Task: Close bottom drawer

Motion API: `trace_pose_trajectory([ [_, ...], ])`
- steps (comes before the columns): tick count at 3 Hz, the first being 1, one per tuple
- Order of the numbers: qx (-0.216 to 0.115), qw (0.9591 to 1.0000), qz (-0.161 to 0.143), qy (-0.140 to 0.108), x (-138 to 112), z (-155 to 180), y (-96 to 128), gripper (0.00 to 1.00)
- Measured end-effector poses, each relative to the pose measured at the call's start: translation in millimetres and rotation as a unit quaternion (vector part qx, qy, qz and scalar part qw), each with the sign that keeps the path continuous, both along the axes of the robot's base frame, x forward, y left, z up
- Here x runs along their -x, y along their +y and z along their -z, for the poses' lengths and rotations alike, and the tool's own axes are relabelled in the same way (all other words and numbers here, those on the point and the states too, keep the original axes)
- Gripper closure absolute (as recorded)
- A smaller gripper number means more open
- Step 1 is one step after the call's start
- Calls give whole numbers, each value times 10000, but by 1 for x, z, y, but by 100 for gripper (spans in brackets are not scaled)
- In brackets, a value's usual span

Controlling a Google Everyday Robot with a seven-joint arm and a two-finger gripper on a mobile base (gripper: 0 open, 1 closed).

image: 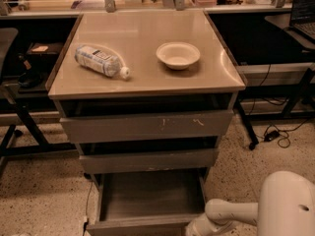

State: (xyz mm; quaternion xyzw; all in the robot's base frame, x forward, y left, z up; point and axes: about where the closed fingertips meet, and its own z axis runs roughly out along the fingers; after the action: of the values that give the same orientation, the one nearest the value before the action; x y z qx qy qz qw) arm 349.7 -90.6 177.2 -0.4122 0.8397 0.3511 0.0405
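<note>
The grey-brown bottom drawer point(150, 196) stands pulled out, gripper point(195, 229) at its front right corner.

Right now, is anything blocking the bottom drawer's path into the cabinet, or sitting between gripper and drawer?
Nothing visible. The bottom drawer is pulled out, its tray looks empty, and the slot under the middle drawer shows no obstruction. The gripper is at the view's lower edge, by the drawer's front right corner, with nothing between them.
</note>
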Motion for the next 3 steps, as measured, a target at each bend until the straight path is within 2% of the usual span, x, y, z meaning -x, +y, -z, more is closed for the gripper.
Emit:
trace_pose_trajectory([
  [1, 0, 10000, 0, 0, 0, 0, 0, 0],
  [2, 0, 10000, 0, 0, 0, 0, 0, 19],
  [3, 0, 10000, 0, 0, 0, 0, 0, 42],
])
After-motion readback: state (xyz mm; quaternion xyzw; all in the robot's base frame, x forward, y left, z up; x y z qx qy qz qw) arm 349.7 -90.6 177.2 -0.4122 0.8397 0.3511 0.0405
